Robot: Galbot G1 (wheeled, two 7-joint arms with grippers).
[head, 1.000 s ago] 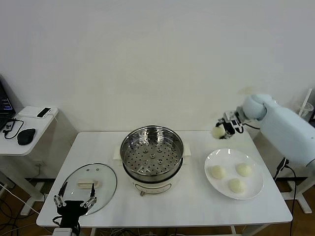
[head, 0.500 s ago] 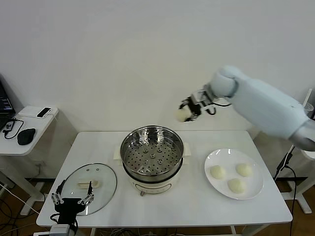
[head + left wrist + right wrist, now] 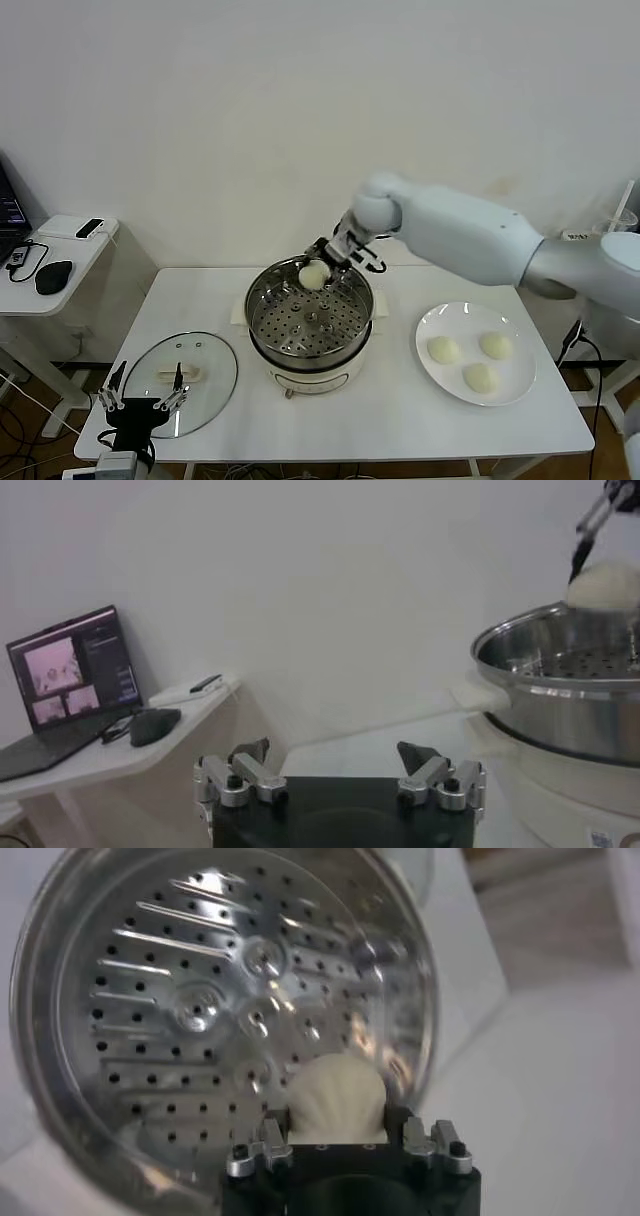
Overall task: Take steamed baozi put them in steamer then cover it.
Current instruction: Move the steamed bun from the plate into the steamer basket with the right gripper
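My right gripper (image 3: 322,266) is shut on a cream-white baozi (image 3: 313,275) and holds it over the back part of the shiny steel steamer (image 3: 268,349). In the right wrist view the baozi (image 3: 337,1099) sits between the jaws above the perforated tray (image 3: 190,1008), which holds nothing else. Three more baozi (image 3: 443,350) lie on the white plate (image 3: 516,389) at the right. The glass cover (image 3: 215,372) with its cream bar handle lies flat on the table at the front left. My left gripper (image 3: 139,395) is open and empty at the table's front left edge, near the cover.
The steamer stands on a white base at the table's centre. A side table (image 3: 25,296) with a laptop, mouse and phone stands at the far left; it also shows in the left wrist view (image 3: 70,760). The white wall is close behind.
My right arm has swung left from beside the plate, carrying the baozi, and brought it over the steamer. The left gripper has risen slightly at the front edge.
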